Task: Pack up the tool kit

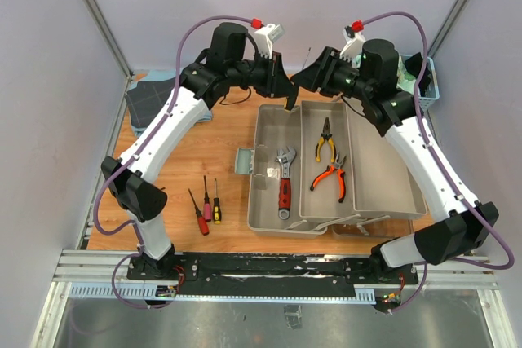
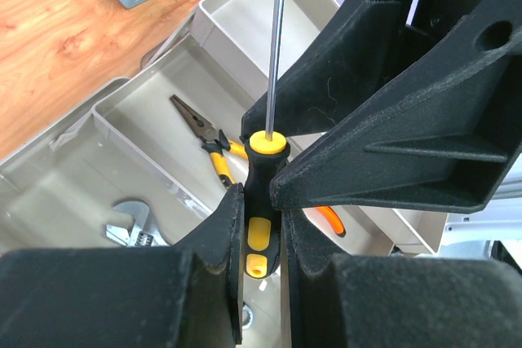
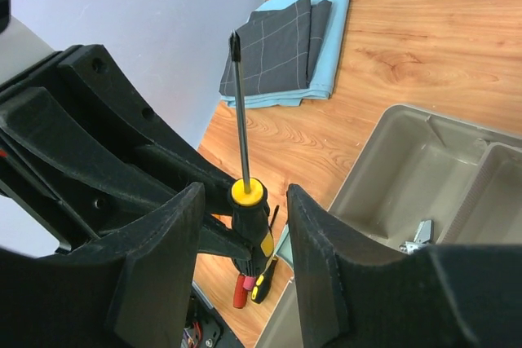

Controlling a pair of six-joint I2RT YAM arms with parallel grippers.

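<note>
Operator: Location of the screwdriver (image 2: 267, 144)?

Technician: Above the far rim of the toolbox (image 1: 271, 129), lifted clear of it, with the tip directed away from the box. The left gripper (image 2: 259, 238) is clamped on the lower part of the black-and-yellow handle.

Operator: State of the right gripper (image 3: 245, 195)?

Technician: Jaws parted. Its fingers (image 3: 163, 250) stand on either side of the yellow collar at the top of the handle. A gap shows on each side, so there is no contact.

Operator: Handling properties?

Technician: Judged light and rigid, with no sag and no crush risk. The steel shaft looks thin and smooth, so a grip there would probably slip or let the tool pivot. The handle is thicker and gives the pads more surface. Take hold on the handle just below the collar, above the left fingers, with the jaws square across it.

Operator: Cautions?

Technician: Both grippers crowd together over the far rim of the toolbox, so finger clash is likely. Confirm a firm right-hand grip before the left releases. Otherwise the tool may drop into the compartment holding the adjustable wrench.
</note>
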